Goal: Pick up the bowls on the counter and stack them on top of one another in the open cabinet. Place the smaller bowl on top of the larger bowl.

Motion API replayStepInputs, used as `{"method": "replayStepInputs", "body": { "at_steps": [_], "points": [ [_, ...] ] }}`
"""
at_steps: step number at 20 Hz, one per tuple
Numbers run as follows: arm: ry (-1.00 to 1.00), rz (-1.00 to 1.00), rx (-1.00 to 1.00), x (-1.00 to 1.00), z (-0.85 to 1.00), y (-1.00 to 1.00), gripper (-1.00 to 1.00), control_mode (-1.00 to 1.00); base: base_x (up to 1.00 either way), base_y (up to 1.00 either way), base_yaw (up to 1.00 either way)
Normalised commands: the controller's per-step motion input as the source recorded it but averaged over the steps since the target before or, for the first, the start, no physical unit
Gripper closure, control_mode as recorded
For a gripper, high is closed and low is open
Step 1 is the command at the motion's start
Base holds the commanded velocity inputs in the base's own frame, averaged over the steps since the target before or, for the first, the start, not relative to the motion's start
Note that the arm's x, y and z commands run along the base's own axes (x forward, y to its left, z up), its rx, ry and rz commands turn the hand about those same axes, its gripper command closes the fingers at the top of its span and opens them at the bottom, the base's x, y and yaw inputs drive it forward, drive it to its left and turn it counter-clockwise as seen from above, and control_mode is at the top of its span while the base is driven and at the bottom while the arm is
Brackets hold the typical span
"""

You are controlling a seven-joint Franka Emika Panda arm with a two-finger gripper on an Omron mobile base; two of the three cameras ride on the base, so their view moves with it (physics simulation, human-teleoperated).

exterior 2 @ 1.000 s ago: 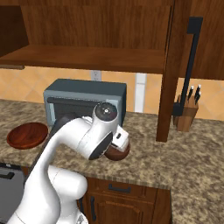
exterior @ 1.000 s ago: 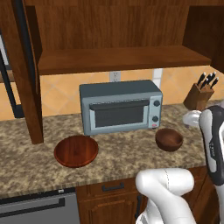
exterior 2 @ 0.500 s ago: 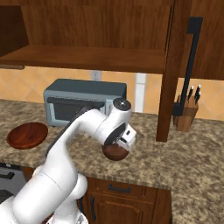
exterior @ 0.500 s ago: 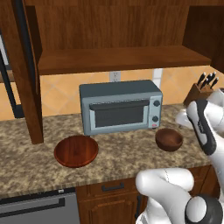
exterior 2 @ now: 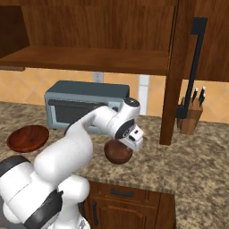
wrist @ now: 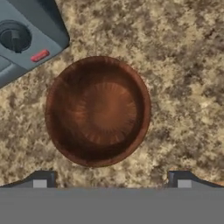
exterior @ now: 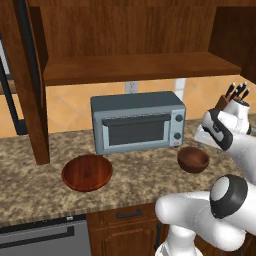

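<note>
The smaller bowl, dark brown and deep, sits upright on the granite counter, right of the toaster oven. My gripper hovers just above it and is open, its fingertips spread narrower than the bowl with nothing between them. From the right base my gripper covers part of the smaller bowl. The larger bowl, wide and reddish-brown, rests on the counter left of the oven, far from the smaller bowl. The open cabinet's shelf runs above.
A grey-blue toaster oven stands at the back between the bowls, under the shelf. A knife block stands to the right, behind a dark cabinet post. Another post rises at the left.
The arm has shifted the hand slightly over the smaller bowl. Both bowls stay where they were.
</note>
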Motion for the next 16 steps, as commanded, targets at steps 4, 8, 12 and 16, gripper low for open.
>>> {"method": "replayStepInputs", "body": {
  "at_steps": [4, 8, 12, 16],
  "points": [
    [0.09, 0.00, 0.00, 0.11, -0.37, -0.26, -1.00, -1.00, 0.00, 0.00, 0.00],
    [0.06, 0.00, 0.00, 0.04, -0.46, 0.00, -1.00, -1.00, 0.00, 0.00, 0.00],
    [0.07, 0.00, 0.00, 0.01, -0.45, 0.00, -1.00, -1.00, 0.00, 0.00, 0.00],
    [0.03, 0.00, 0.00, 0.03, -0.34, 0.00, -1.00, -1.00, 0.00, 0.00, 0.00]
  ]
}}
